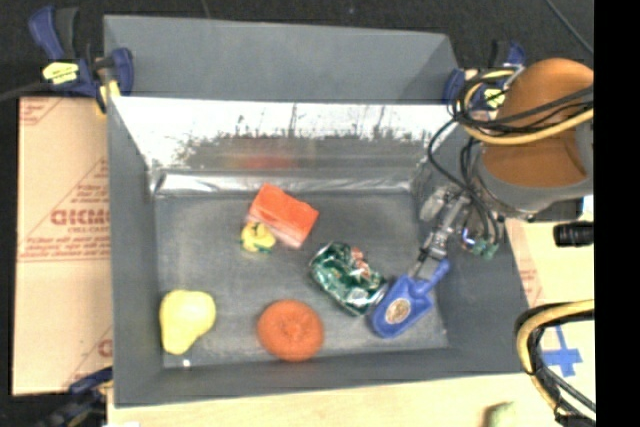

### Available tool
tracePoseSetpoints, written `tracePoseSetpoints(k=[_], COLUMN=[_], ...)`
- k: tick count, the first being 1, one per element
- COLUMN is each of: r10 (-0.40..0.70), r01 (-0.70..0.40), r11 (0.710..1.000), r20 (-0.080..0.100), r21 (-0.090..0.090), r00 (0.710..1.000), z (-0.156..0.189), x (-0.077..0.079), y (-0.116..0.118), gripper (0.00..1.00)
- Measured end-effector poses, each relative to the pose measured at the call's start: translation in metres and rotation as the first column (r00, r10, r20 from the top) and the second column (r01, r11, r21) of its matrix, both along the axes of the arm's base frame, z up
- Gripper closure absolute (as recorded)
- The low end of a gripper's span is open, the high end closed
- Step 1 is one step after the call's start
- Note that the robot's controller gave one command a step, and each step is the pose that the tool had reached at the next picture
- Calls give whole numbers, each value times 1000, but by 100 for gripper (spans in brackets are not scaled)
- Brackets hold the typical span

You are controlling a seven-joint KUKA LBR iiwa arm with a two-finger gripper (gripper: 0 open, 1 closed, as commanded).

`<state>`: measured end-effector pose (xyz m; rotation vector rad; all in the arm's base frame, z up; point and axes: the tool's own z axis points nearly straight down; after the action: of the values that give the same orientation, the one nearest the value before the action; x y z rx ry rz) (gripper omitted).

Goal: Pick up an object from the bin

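My gripper (pixel 436 253) hangs low at the right side of the bin, close to the right wall. Its tip is right above the upper end of a blue scoop-shaped thing (pixel 402 305) with an oval gold mark, which lies on the bin floor at the front right. Whether the tip touches the blue thing I cannot tell. A crumpled green and white packet (pixel 345 277) lies just left of the blue thing, touching it.
An orange-red block (pixel 283 213) with a small yellow toy (pixel 258 237) beside it lies mid-bin. An orange ball (pixel 291 329) sits at the front centre. A pale yellow pear-shaped fruit (pixel 186 318) rests in the front left corner.
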<state>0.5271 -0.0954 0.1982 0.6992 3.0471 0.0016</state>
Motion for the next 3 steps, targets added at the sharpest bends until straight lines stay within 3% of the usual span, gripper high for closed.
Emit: tracePoseSetpoints(k=[1,2,3], r10=[5,-217,-179], r01=[-5,217,179], r11=[1000,976,984], r20=[2,7,-2], r21=[-3,4,2], r00=[1000,976,984], z=[-11,-77,-81], x=[-30,-25,-17], y=[-22,13,22], gripper=[0,0,0])
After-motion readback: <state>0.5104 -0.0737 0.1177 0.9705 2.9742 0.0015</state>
